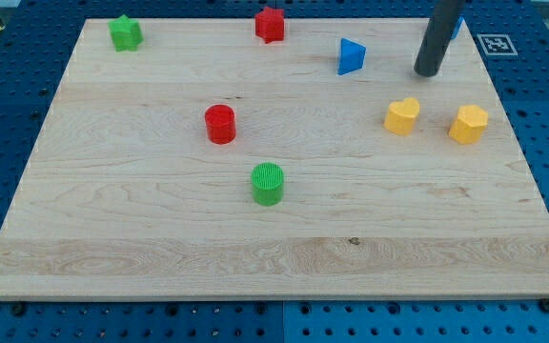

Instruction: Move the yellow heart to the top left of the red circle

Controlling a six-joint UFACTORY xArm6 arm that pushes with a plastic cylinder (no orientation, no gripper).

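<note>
The yellow heart [402, 115] lies at the view's right on the wooden board [141, 238]. The red circle [220, 124] sits left of the board's centre, far to the left of the heart. My tip [428, 71] is at the view's upper right, just above and slightly right of the yellow heart, not touching it. The rod rises out of the view's top edge.
A yellow hexagon [468, 124] lies right of the heart. A blue triangle [351, 56] is left of my tip. A green circle [268, 183] sits below the red circle. A red star [270, 24] and a green star [125, 32] are along the top.
</note>
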